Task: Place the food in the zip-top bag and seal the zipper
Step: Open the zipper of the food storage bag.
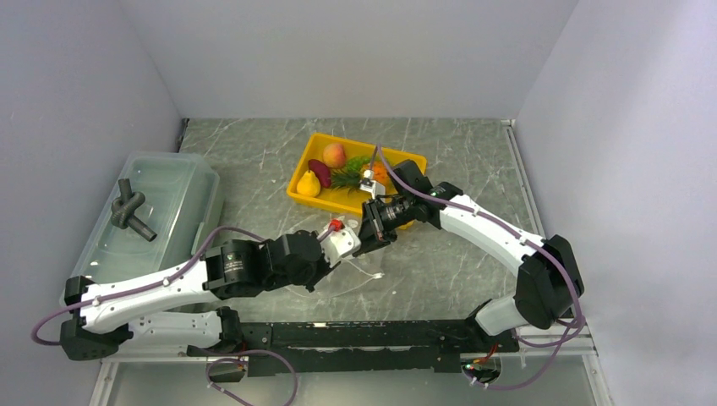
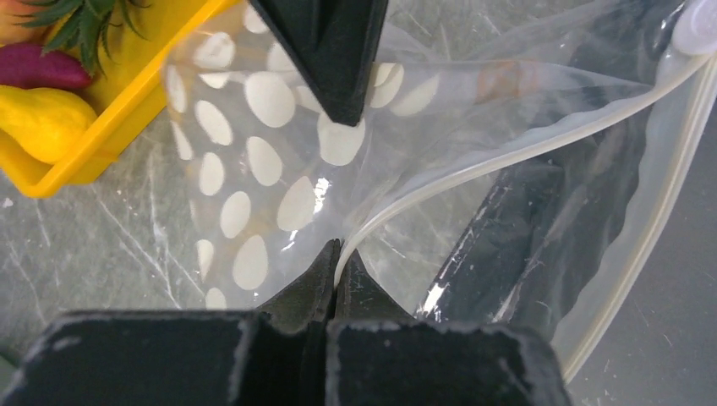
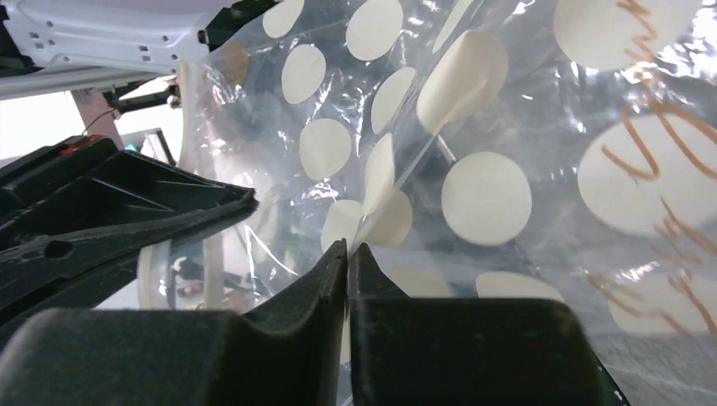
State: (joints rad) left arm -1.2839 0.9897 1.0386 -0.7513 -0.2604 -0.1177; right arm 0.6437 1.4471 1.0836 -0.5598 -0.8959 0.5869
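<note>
Two robot arms are reaching in from the near edge of a grey marbled table (image 1: 457, 271). The left gripper (image 1: 353, 247) and right gripper (image 1: 369, 241) are meeting nose to nose over its middle. The clear zip-top bag (image 1: 359, 272) is hanging between them and trailing onto the table just below. Just behind, a yellow tray (image 1: 300, 190) is holding the food: a pineapple (image 1: 376, 176) partly hidden by the right arm, a peach-coloured fruit (image 1: 334, 155), a dark red-purple piece (image 1: 320, 172) and a yellow pear-shaped fruit (image 1: 309, 183). A translucent lidded bin (image 1: 182, 203) is sitting well apart at far left, with a black knotted tube (image 1: 131, 211) on its lid.

In the left wrist view, the left gripper's fingers are pressing fully together on the bag's mouth edge. They are pinching the whitish zipper (image 2: 507, 154), which is curving away to the right. One black finger of the right gripper is pointing down from above and covering part of the dotted plastic.

In the right wrist view, the right gripper's fingers are clamping tight on a fold of the dotted plastic. The left gripper's black fingers are filling the left side and blocking what lies behind.
</note>
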